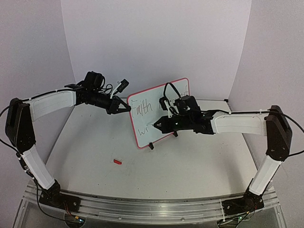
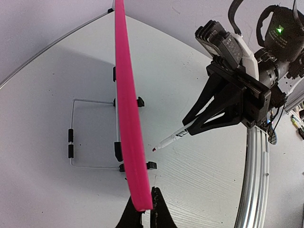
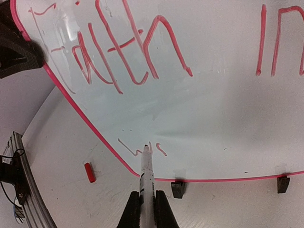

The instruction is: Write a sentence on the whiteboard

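Whiteboard point(image 1: 142, 122): upright on black feet point(image 1: 151, 147), mid table point(image 1: 190, 161), toward 12 o'clock.
Sentence point(image 3: 118, 52): "Faith in…" on top line; a few strokes below, at board's 7 o'clock.
Marker point(image 3: 146, 175): tip at those lower strokes.
R gripper point(image 3: 146, 209): pinching marker, reaching in from 3 o'clock.
L gripper point(image 2: 145, 216): clamped on board's 9 o'clock edge.
Cap point(image 1: 117, 162): red, lying on table, 7 o'clock of board.

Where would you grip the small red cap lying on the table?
Across its narrow sides, coming straight down from above: the red cap lies flat on its side on the table, apart from the whiteboard, so nothing should block a top-down pinch.
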You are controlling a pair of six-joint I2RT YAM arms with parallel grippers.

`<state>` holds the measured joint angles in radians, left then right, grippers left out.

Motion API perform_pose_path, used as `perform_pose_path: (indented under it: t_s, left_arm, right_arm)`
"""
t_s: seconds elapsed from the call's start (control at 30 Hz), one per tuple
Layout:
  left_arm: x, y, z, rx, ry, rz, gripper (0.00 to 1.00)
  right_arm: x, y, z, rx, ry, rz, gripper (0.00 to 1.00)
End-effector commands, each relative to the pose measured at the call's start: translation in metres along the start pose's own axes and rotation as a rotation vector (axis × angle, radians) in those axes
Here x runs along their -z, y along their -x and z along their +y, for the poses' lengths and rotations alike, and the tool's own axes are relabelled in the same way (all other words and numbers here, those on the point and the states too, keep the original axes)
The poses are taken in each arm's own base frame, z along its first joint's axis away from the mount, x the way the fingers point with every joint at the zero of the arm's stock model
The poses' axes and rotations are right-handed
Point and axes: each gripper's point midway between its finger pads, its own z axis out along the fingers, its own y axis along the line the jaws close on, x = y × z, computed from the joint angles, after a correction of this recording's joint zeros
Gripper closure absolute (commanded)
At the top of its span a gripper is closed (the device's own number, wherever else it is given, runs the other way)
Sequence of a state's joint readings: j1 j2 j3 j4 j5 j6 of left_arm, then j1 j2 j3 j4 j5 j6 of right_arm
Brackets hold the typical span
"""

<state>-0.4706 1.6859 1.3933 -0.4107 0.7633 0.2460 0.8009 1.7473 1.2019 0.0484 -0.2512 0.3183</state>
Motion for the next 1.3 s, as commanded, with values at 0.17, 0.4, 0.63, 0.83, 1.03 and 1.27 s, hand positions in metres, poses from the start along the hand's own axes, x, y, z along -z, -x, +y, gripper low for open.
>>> perform_pose_path:
  t_s: [0.17, 0.4, 0.63, 0.83, 1.03, 1.27]
  left_arm:
    - [-0.007, -0.020, -0.023, 0.042, -0.066, 0.083, 1.00]
    - [-0.007, -0.020, -0.023, 0.041, -0.065, 0.082, 1.00]
    - [-0.008, -0.020, -0.023, 0.043, -0.068, 0.083, 1.00]
    - [-0.008, -0.020, -0.023, 0.042, -0.069, 0.082, 1.00]
    - [-0.007, -0.020, -0.023, 0.042, -0.067, 0.083, 1.00]
    - [-0.008, -0.020, -0.024, 0.042, -0.070, 0.082, 1.00]
  right_arm:
    - [-0.009, 0.024, 0.006, 0.023, 0.018, -0.051, 1.00]
    - [-0.015, 0.024, 0.004, 0.020, 0.014, -0.046, 1.00]
    - [-0.015, 0.026, -0.002, 0.014, -0.021, -0.062, 1.00]
    - [-0.010, 0.028, 0.000, 0.020, -0.015, -0.068, 1.00]
    - [0.011, 0.027, 0.002, 0.023, -0.017, -0.085, 1.00]
    - [0.010, 0.010, -0.005, 0.010, -0.033, -0.052, 1.00]
